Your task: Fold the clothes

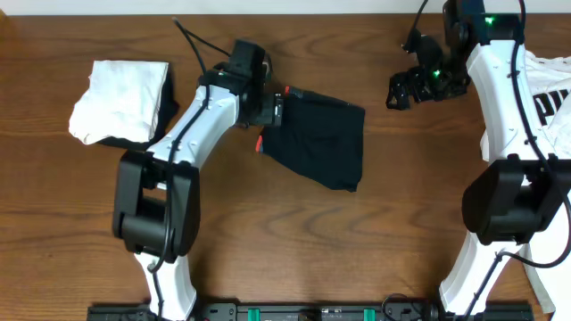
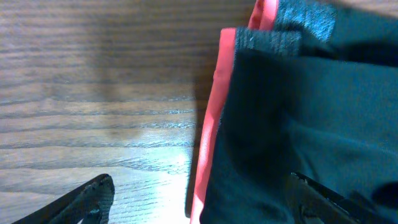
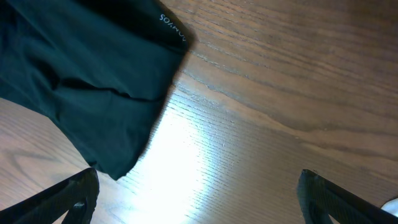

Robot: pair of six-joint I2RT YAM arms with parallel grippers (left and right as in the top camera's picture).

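Your left claw [image 2: 205,208] stood wide open and held nothing. In its wrist view, one finger [image 2: 87,199] hung over bare wood and the other over black fabric, with the red-orange waistband [image 2: 208,134] running between them. I could not tell whether either tip touched the cloth.

The black leggings [image 1: 326,143] lay folded into a compact, slightly skewed rectangle near the middle of the tabletop [image 1: 357,250], toward its far side. The waistband edge was at their left end, right under that claw.

Your right claw [image 1: 415,85] was spread just as wide and was also empty. It was held over bare wood at the far right, apart from the right edge of the leggings. Its own camera caught only a corner of the black fabric at the upper left, which carried a line of small pale lettering [image 3: 171,28] too small to read.

A folded white cloth [image 1: 120,98] sat at the far left, resting on a dark layer [image 1: 165,102] (I could not make out what it was). A white T-shirt [image 1: 553,98] with black lettering lay at the right edge, partly hidden behind your right arm.
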